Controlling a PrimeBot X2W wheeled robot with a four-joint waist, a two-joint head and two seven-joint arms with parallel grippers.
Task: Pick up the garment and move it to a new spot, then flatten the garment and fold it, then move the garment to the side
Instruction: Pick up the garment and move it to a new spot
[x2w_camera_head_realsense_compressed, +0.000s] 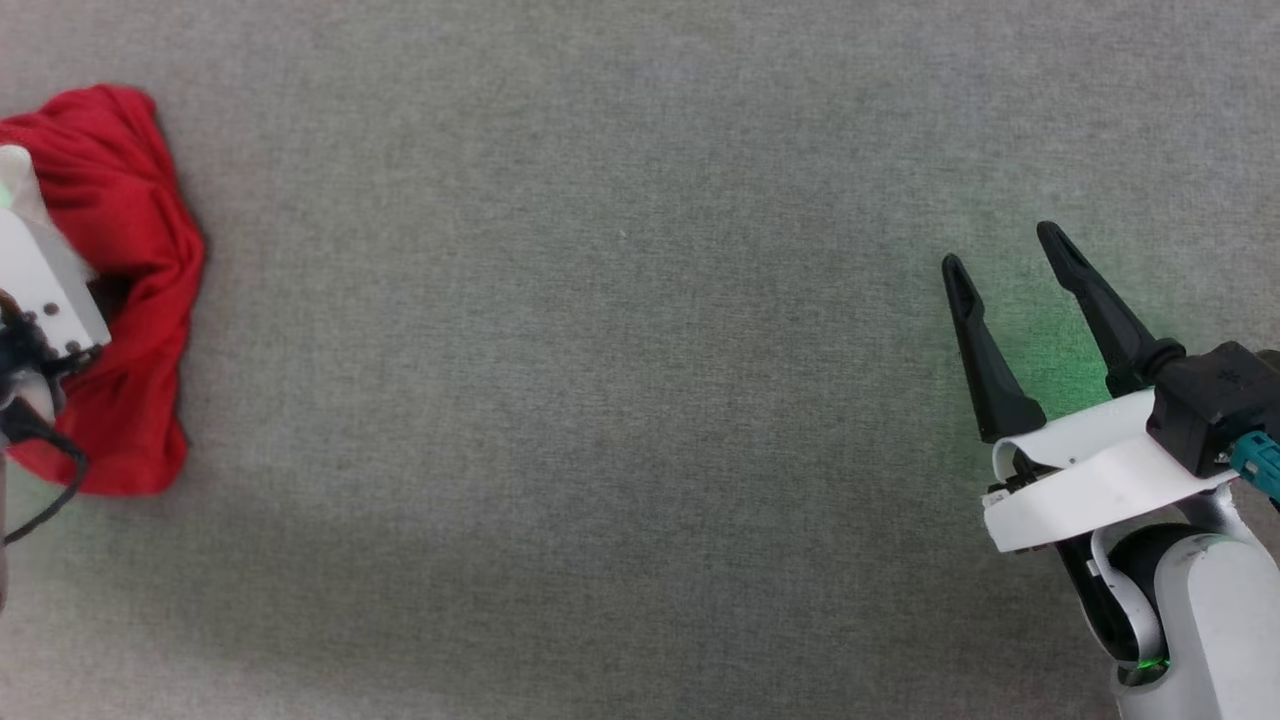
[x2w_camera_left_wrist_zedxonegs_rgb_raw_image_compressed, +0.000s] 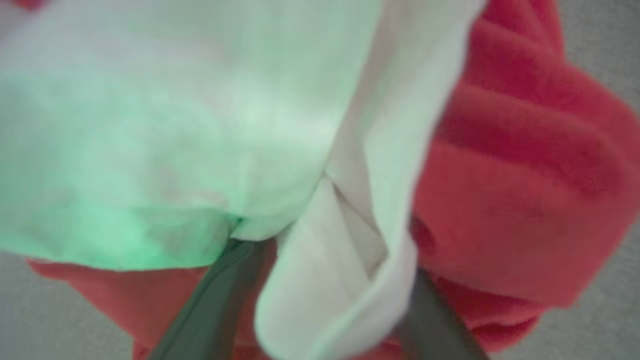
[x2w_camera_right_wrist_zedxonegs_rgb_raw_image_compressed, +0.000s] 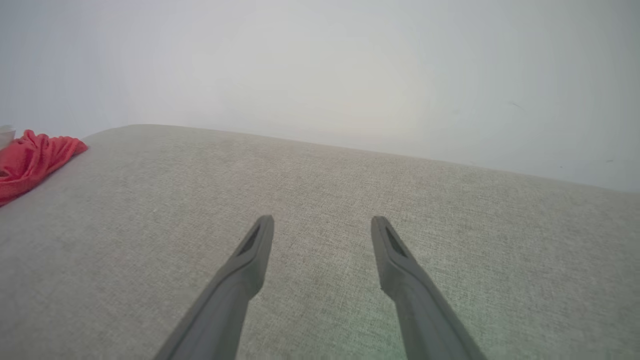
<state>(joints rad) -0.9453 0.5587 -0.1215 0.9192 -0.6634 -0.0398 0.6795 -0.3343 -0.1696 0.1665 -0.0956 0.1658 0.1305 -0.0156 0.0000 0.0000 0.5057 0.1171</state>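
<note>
The garment (x2w_camera_head_realsense_compressed: 120, 250) lies crumpled in a red heap at the far left of the grey fabric surface (x2w_camera_head_realsense_compressed: 600, 350). My left arm's white wrist (x2w_camera_head_realsense_compressed: 40, 280) hangs over it. In the left wrist view my left gripper (x2w_camera_left_wrist_zedxonegs_rgb_raw_image_compressed: 325, 260) is open, its two dark fingers (x2w_camera_left_wrist_zedxonegs_rgb_raw_image_compressed: 210, 300) straddling a fold of the garment's white sleeve (x2w_camera_left_wrist_zedxonegs_rgb_raw_image_compressed: 175, 125), with red cloth (x2w_camera_left_wrist_zedxonegs_rgb_raw_image_compressed: 525, 190) bunched beside it. The fingertips are hidden under the cloth. My right gripper (x2w_camera_head_realsense_compressed: 1002, 250) stands open over bare surface at the right, far from the garment (x2w_camera_right_wrist_zedxonegs_rgb_raw_image_compressed: 30, 160), with nothing between its fingers (x2w_camera_right_wrist_zedxonegs_rgb_raw_image_compressed: 322, 222).
The grey fabric surface stretches wide between the garment and my right gripper. A pale wall (x2w_camera_right_wrist_zedxonegs_rgb_raw_image_compressed: 320, 75) rises behind the surface's far edge in the right wrist view. Green light from the wrists tints the sleeve and the surface near the right gripper.
</note>
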